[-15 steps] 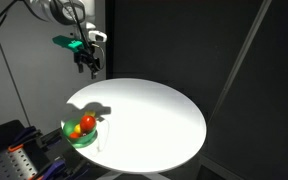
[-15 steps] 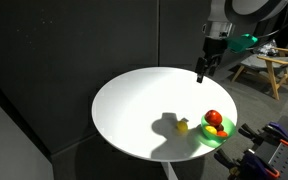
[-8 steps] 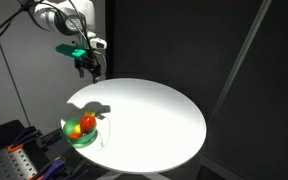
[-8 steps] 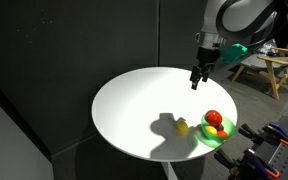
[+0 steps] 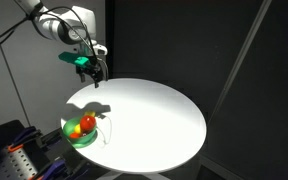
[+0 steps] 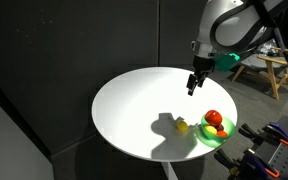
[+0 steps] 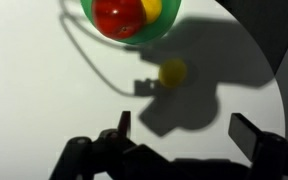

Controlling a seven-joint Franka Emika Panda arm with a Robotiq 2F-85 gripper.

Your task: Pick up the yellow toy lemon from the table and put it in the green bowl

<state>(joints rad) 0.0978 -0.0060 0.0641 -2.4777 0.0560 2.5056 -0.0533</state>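
Note:
The yellow toy lemon [image 6: 182,126] lies on the white round table [image 6: 134,100], in shadow just beside the green bowl [image 6: 217,138]. The bowl holds a red round toy fruit [image 6: 213,118] and a small yellow piece. In the wrist view the lemon [image 7: 172,71] sits below the bowl [image 7: 131,33] on the table [image 7: 44,90]. My gripper [image 7: 187,130] is open and empty. It hangs above the table's edge [image 6: 192,84], well apart from the lemon. It also shows in an exterior view [image 5: 96,74], above the bowl [image 5: 82,136].
Dark curtains surround the table. A wooden chair [image 6: 266,64] is behind the arm. Equipment racks [image 5: 14,152] stand low next to the bowl side of the table. The bowl sits close to the table's rim.
The gripper has come down and moved inward toward the table over the last second. The lemon, bowl and fruits have not moved.

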